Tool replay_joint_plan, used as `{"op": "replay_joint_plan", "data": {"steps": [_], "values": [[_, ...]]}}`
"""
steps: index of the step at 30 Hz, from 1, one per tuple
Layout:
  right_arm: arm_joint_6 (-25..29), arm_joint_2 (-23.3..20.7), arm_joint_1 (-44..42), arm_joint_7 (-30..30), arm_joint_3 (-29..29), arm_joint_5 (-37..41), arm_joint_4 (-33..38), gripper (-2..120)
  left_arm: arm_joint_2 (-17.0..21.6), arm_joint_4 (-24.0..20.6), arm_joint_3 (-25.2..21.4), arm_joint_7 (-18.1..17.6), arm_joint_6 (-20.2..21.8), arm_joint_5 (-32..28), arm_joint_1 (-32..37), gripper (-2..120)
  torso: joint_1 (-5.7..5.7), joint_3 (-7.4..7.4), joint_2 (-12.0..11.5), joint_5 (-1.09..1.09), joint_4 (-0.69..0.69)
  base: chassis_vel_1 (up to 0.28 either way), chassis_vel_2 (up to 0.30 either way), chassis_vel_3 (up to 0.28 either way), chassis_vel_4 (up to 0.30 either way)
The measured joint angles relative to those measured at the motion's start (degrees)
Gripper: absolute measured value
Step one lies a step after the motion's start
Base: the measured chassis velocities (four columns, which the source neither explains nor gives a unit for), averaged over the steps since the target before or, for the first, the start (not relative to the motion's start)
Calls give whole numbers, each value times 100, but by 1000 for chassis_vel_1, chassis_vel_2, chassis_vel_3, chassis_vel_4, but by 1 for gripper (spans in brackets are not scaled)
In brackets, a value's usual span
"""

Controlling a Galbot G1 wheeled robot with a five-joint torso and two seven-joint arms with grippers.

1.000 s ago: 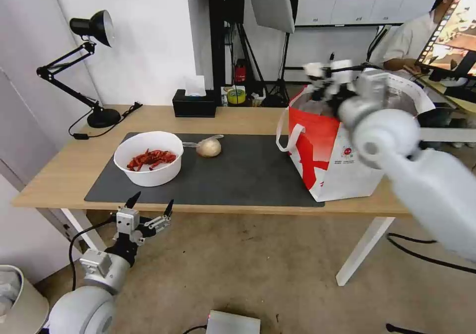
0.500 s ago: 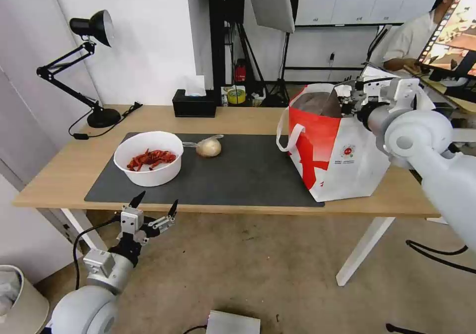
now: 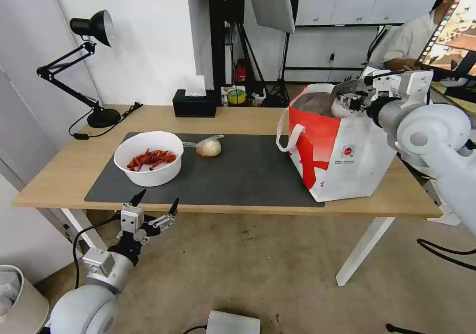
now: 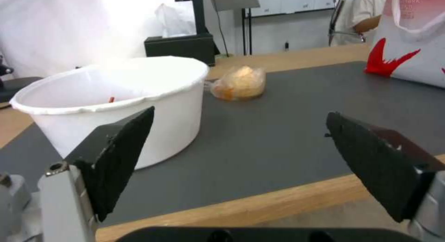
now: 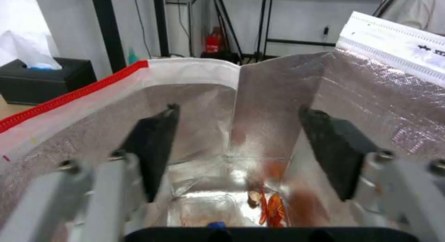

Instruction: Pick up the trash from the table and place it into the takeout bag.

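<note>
On the table (image 3: 64,170), a white round bowl (image 3: 148,158) of red scraps sits on the dark mat (image 3: 248,175), with a clear bag holding a pale lump (image 3: 208,147) just right of it. The takeout bag (image 3: 342,145) stands open at the mat's right end. My right gripper (image 3: 347,96) hovers open over its mouth, empty. In the right wrist view my gripper (image 5: 241,144) looks down the foil lining (image 5: 278,96) at clear plastic with red scraps (image 5: 264,200) on the bottom. My left gripper (image 3: 153,207) hangs open just in front of the table's front edge, above the height of its top, facing the bowl (image 4: 116,103) and the bagged lump (image 4: 239,83).
A black desk lamp (image 3: 91,27) stands at the table's back left, and a black tissue box (image 3: 194,103) at the back middle. A bin (image 3: 15,294) sits on the floor at the lower left. Behind the bag, a person sits at a screen.
My right arm has swung to the right and drawn back, with its gripper still over the bag's mouth. My left gripper has risen slightly. The bowl and the bagged lump have not moved.
</note>
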Motion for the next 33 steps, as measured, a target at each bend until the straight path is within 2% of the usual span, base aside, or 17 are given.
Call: {"op": "replay_joint_plan", "data": {"steps": [2, 4, 5, 7, 8, 11, 13, 15, 19, 21, 23, 27, 33], "values": [[239, -16, -44, -207, 65, 9, 67, 84, 10, -27, -9, 0, 3, -3, 1, 100, 0, 0, 0, 0, 0, 0, 0, 0, 0], [372, -20, -59, -325, 81, 16, 97, 87, 15, -32, -10, 0, 3, -4, 1, 100, 0, 0, 0, 0, 0, 0, 0, 0, 0], [651, -23, -75, -596, 112, 72, 160, 94, 22, -41, -12, 0, 5, -7, 1, 100, 0, 0, 0, 1, -1, 0, 0, 0, 0], [1046, -24, -78, -958, 119, 229, 298, 99, 24, -55, -13, 0, 5, -12, 1, 100, 0, 0, 0, 0, 0, 0, 0, 0, 0], [1046, -24, -78, -958, 119, 229, 298, 99, 24, -55, -13, 0, 5, -12, 1, 100, 0, 0, 0, 0, 0, 0, 0, 0, 0], [1557, -35, -129, -1331, -112, 144, 671, 100, 19, -68, -14, 0, 8, -14, -1, 100, 0, 0, 0, -2, 0, 0, 0, 0, 0], [1597, -41, -170, -1372, -168, 100, 768, 100, 12, -71, -14, 0, 8, -14, -1, 100, 0, 0, 0, -2, 1, 0, 0, 0, 0], [1793, -49, -481, -1631, -349, -261, 1135, 100, -28, -109, -14, -1, 20, -30, -1, 100, 0, 0, 0, -3, 2, 0, 0, 0, 0], [1980, -68, -973, -1927, -387, -601, 1414, 100, -32, -134, -18, -9, 66, -42, -6, 100, -1, 0, 0, 0, 1, 0, 0, 0, 0], [2166, -109, -1498, -2106, -369, -907, 1621, 100, -7, -169, -30, -15, 97, -53, -18, 100, 0, 0, 0, 1, -1, 0, 0, 0, 0], [2296, -151, -1943, -2167, -345, -1179, 1770, 100, 10, -211, -52, -23, 111, -62, -31, 100, -1, 0, 0, 0, -1, 0, 0, 0, 0], [2383, -171, -2263, -2163, -409, -1440, 1846, 100, -34, -257, -105, -37, 115, -62, 1, 100, -1, 0, 0, 0, 0, 0, 0, 0, 0], [2609, -54, -3400, -1695, -94, -2203, 2045, 100, -107, -303, -112, -94, 133, -47, 12, 100, -1, 0, 0, 0, -1, 0, 0, 0, 0]]}}
